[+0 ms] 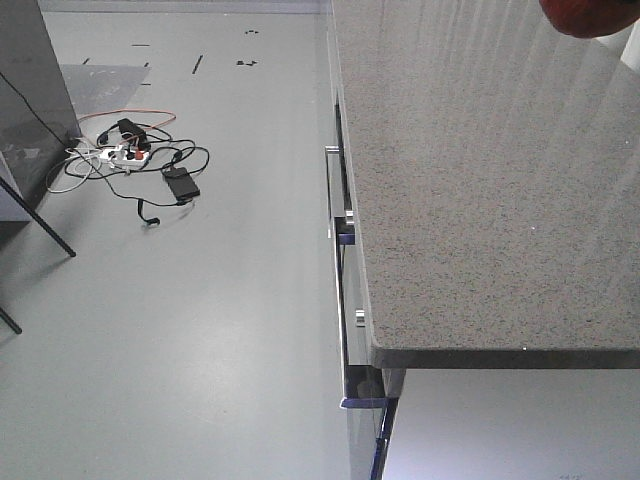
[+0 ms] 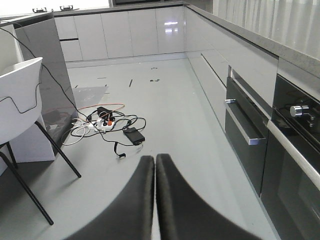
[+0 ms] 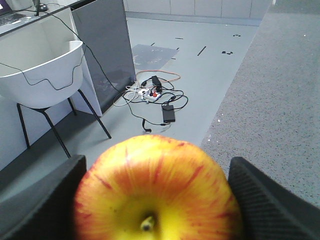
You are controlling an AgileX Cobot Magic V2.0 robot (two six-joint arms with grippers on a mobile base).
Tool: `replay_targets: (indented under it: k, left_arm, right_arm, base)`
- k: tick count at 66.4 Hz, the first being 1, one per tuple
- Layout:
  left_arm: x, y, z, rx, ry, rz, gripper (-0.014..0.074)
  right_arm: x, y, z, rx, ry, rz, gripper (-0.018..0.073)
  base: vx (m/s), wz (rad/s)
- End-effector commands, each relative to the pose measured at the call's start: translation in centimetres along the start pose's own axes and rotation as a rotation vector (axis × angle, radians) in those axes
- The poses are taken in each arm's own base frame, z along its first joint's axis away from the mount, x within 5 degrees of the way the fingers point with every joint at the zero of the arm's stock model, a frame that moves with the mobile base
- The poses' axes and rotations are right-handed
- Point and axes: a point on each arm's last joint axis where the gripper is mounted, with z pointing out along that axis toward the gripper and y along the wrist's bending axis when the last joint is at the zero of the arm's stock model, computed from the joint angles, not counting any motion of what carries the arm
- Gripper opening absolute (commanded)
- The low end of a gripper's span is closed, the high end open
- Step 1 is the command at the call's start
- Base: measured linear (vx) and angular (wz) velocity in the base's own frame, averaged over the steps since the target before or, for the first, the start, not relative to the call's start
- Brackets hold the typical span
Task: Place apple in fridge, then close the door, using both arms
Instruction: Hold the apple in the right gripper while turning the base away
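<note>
The apple [image 3: 157,190], red-streaked with a yellow patch round its stem, fills the bottom of the right wrist view. My right gripper [image 3: 157,167] is shut on it, one black finger [image 3: 47,200] against its left side and the other finger [image 3: 267,200] against its right. In the front view only a red edge of the apple [image 1: 590,15] shows at the top right corner, above the counter. My left gripper [image 2: 155,161] is shut and holds nothing, hanging over the grey floor. The fridge and its door are out of view.
A grey stone-topped counter [image 1: 480,200] with drawer handles [image 1: 333,190] runs along the right. Cables and a power strip [image 1: 130,160] lie on the floor. A white chair [image 2: 20,95] and a dark grey panel [image 2: 45,70] stand at the left. An oven front [image 2: 295,170] is at the right.
</note>
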Motion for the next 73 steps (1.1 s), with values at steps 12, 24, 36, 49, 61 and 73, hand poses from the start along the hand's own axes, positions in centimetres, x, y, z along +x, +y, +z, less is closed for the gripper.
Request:
replay_targets:
  k: [12,24,36,49,61,73]
  left_arm:
    - [-0.28,0.03,-0.03,-0.003,-0.077,-0.010,-0.0008]
    - [-0.28,0.03,-0.03,-0.003,-0.077,-0.010,-0.0008]
    - [-0.28,0.03,-0.03,-0.003,-0.077,-0.010,-0.0008]
    - [-0.28,0.03,-0.03,-0.003,-0.077,-0.010,-0.0008]
    - [-0.28,0.03,-0.03,-0.003,-0.077,-0.010,-0.0008]
    - [-0.28,0.03,-0.03,-0.003,-0.077,-0.010,-0.0008]
  right_arm:
    - [-1.79,0.65,-1.60,0.014,-0.124,-0.011,0.0141]
    - [-1.79,0.65,-1.60,0.014,-0.124,-0.011,0.0141]
    - [-1.79,0.65,-1.60,0.014,-0.124,-0.011,0.0141]
    - [-1.79,0.65,-1.60,0.014,-0.124,-0.011,0.0141]
    - [-1.79,0.65,-1.60,0.014,-0.124,-0.011,0.0141]
    - [-1.79,0.65,-1.60,0.014,-0.124,-0.011,0.0141]
  base:
    - [0.00,0.00]
    - [0.00,0.06]
    - [0.00,0.15]
    - [0.00,0.28]
    - [0.00,0.43]
    - [0.00,0.50]
